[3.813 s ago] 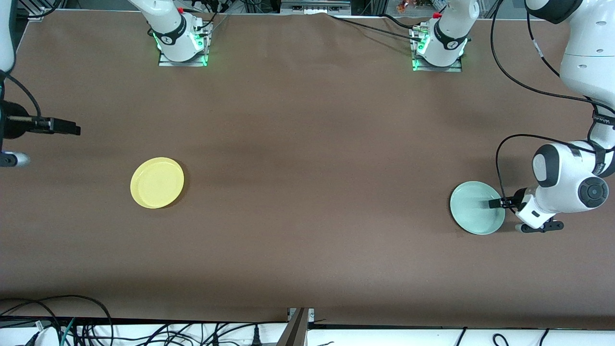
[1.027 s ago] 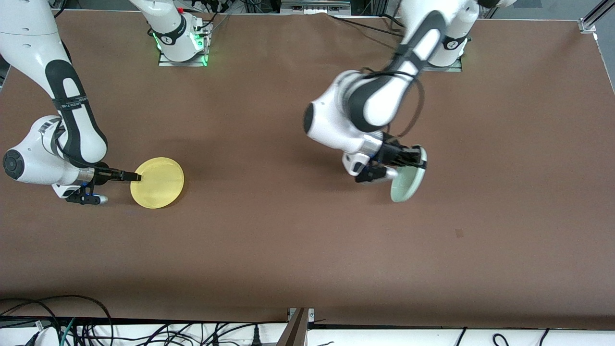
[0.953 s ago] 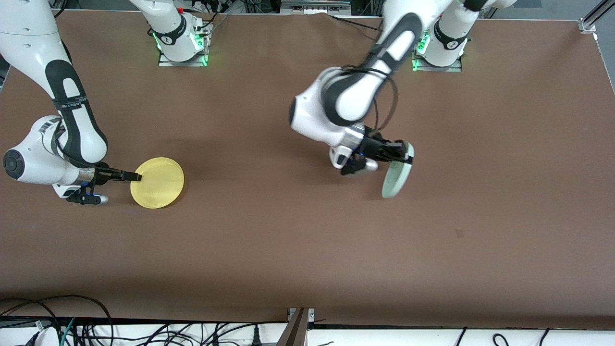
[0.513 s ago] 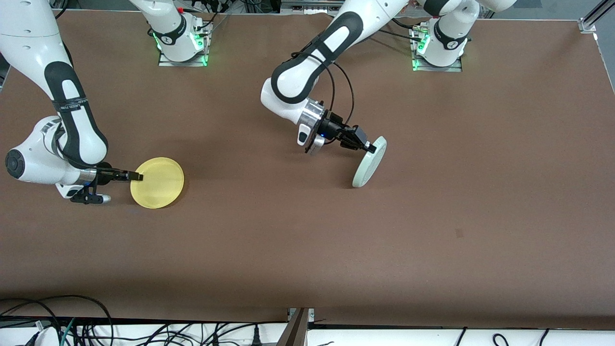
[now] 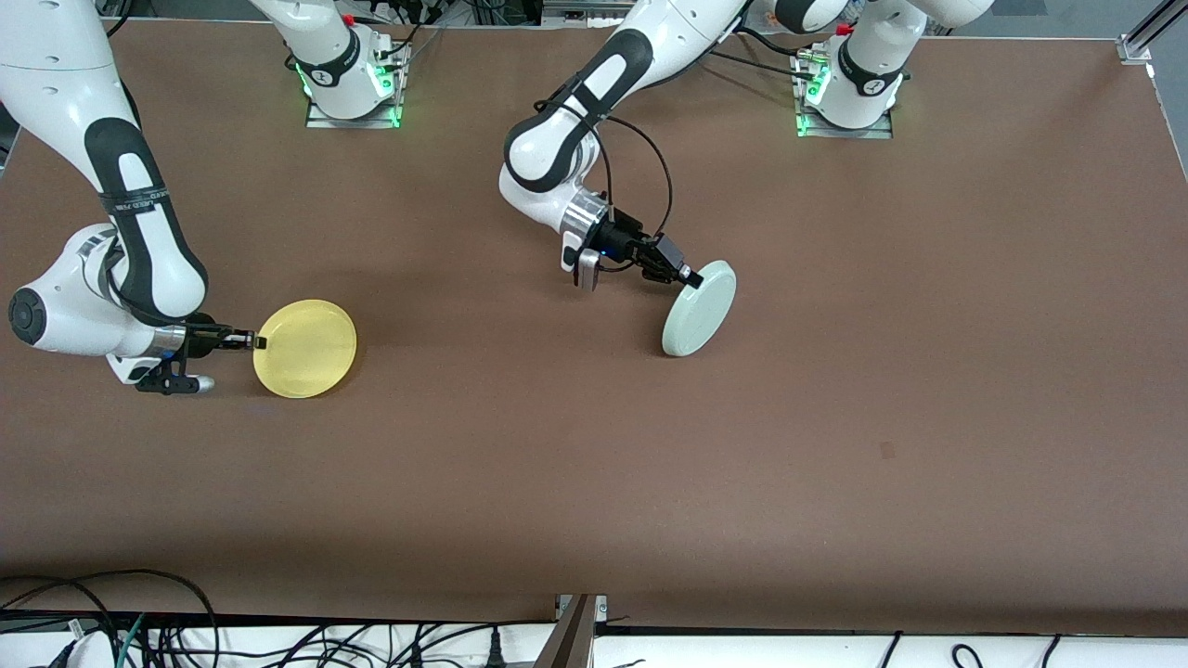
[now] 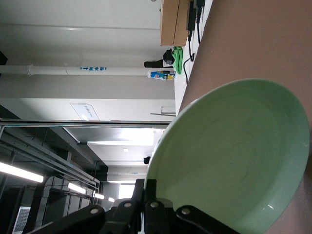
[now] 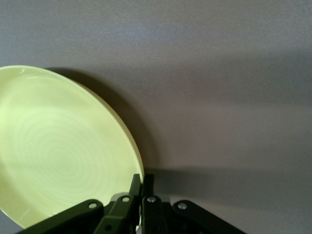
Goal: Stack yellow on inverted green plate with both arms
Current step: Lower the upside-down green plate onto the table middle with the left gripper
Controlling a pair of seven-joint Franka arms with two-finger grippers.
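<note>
The pale green plate point(image 5: 700, 308) hangs tilted over the middle of the table, its underside turned up toward the front camera. My left gripper point(image 5: 688, 276) is shut on its rim; the left wrist view shows the plate's hollow side point(image 6: 234, 156) and the gripper point(image 6: 150, 187) on its edge. The yellow plate point(image 5: 305, 349) sits toward the right arm's end of the table, slightly raised. My right gripper point(image 5: 258, 342) is shut on its rim; the right wrist view shows the plate point(image 7: 63, 151) pinched by that gripper point(image 7: 141, 181).
The brown table point(image 5: 835, 390) carries nothing else. The two arm bases point(image 5: 353, 83) stand at the edge farthest from the front camera. Cables point(image 5: 139, 631) lie off the table's near edge.
My left arm carried the green plate from its end of the table to the middle and turned it over. My right gripper took the yellow plate's rim, and the plate has shifted slightly.
</note>
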